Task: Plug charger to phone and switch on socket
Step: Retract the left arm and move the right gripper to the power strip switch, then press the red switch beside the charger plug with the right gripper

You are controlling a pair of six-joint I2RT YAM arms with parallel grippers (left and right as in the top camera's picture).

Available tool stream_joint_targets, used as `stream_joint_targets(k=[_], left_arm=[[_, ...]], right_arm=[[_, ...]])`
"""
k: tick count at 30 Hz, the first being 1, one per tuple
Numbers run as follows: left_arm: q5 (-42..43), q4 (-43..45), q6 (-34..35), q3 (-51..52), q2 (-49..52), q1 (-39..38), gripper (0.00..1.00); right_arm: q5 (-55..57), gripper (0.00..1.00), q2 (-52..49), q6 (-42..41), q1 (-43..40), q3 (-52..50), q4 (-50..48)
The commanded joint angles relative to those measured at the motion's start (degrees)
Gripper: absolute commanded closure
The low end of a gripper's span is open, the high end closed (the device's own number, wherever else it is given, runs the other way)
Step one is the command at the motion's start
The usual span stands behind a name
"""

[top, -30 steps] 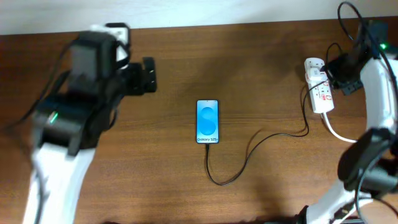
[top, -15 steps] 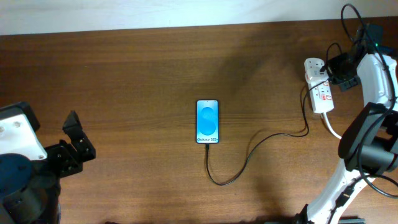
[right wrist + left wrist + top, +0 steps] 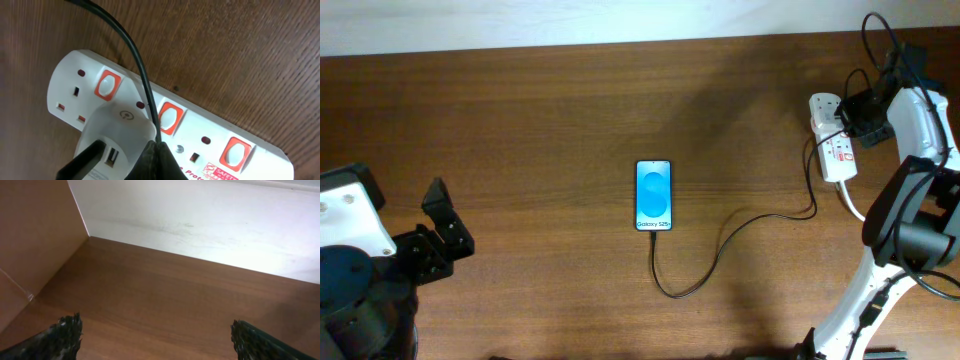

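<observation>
The phone [image 3: 654, 195] lies face up mid-table with its blue screen lit. The charger cable [image 3: 720, 250] meets the phone's bottom edge, loops right and runs to the socket [image 3: 832, 140] at the far right. My right gripper [image 3: 852, 112] is over the socket. In the right wrist view its fingers [image 3: 159, 146] are shut together, their tip at the second red switch [image 3: 169, 118], beside the white adapter [image 3: 120, 132]. The cable [image 3: 132, 55] crosses the socket [image 3: 67, 75] down to the fingertips. My left gripper [image 3: 448, 215] is open and empty at the far left [image 3: 155, 330].
The socket's thick white lead [image 3: 860, 212] curves off toward the right arm's base. A white wall [image 3: 200, 225] and a brown panel [image 3: 35, 240] border the table's left end. The left arm's bulk fills the lower left corner [image 3: 350, 290].
The left arm swung from the upper left down to the lower left corner and then stayed still. The right gripper shifted slightly over the socket.
</observation>
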State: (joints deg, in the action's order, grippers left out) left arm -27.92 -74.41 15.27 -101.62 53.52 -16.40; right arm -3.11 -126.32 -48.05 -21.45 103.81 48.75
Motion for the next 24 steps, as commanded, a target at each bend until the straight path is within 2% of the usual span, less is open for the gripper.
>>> stream_joint_targets(k=[1, 7, 14, 18, 24], left_arm=[[-1.0, -1.0, 0.8, 0.0, 0.2, 0.1, 0.00], [-1.0, -3.8, 0.7, 0.0, 0.2, 0.1, 0.01], [-1.0, -5.9, 0.7, 0.0, 0.2, 0.1, 0.01], [-1.0, -6.7, 0.7, 0.0, 0.2, 0.1, 0.01], [-1.0, -9.0, 0.7, 0.0, 0.2, 0.1, 0.01]], right_arm=[[-0.1, 0.96, -0.5, -0.5, 0.0, 1.3, -0.2], [-0.3, 0.96, -1.8, -0.4, 0.4, 1.3, -0.5], [-1.8, 0.96, -7.8, 1.0, 1.0, 1.3, -0.8], [-2.3, 0.96, -8.2, 4.3, 1.6, 1.3, -0.6], [-3.0, 0.96, -7.3, 4.3, 0.8, 4.8, 1.6]])
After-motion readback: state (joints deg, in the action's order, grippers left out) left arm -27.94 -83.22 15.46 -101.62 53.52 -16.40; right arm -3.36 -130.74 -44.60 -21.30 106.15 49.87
